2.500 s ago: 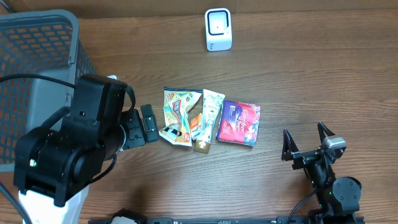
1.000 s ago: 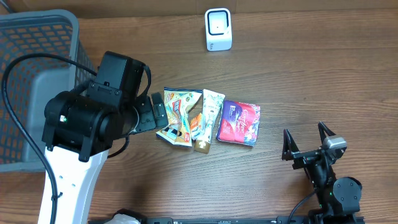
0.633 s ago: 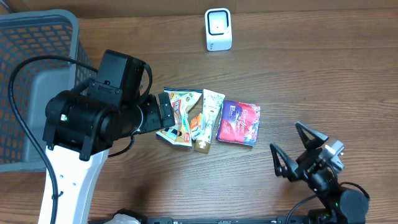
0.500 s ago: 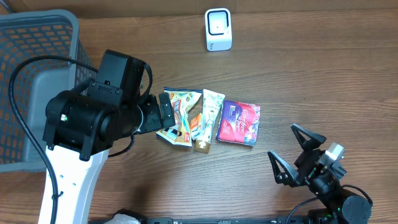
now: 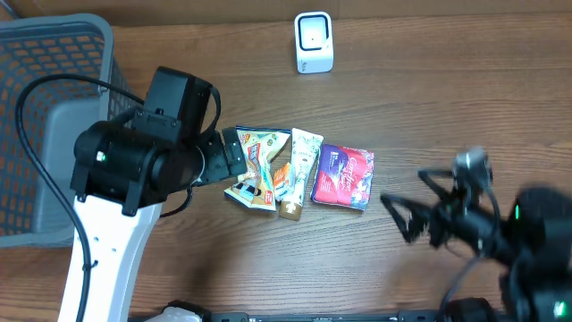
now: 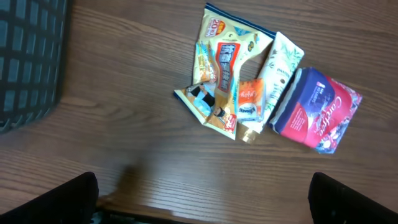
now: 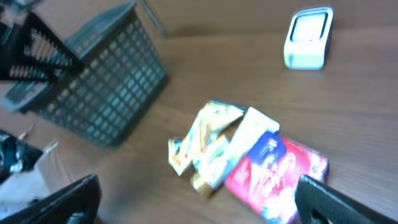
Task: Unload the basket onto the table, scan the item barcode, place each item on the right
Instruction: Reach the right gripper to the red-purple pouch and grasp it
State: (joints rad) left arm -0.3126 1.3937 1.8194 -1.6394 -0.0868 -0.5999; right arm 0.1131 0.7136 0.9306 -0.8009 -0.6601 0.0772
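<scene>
Three items lie bunched mid-table: a yellow snack pouch [image 5: 255,165] [image 6: 225,62], a white tube [image 5: 300,170] [image 6: 273,81] and a red-and-blue packet [image 5: 346,176] [image 6: 317,112] [image 7: 277,171]. A white scanner [image 5: 314,42] [image 7: 307,38] stands at the back. My left gripper [image 5: 235,153] [image 6: 205,205] is open just left of the pouch, nothing between its fingers. My right gripper [image 5: 418,201] [image 7: 199,199] is blurred by motion, open and empty, to the right of the packet and facing the items.
A dark mesh basket [image 5: 54,107] [image 7: 93,81] fills the far left. A small orange sachet [image 6: 250,99] lies between pouch and tube. Bare wood table [image 5: 465,107] lies between the items and the scanner.
My right arm has lifted off its resting spot at the front and swung up and left toward the items. The left gripper has shifted only slightly beside the pouch.
</scene>
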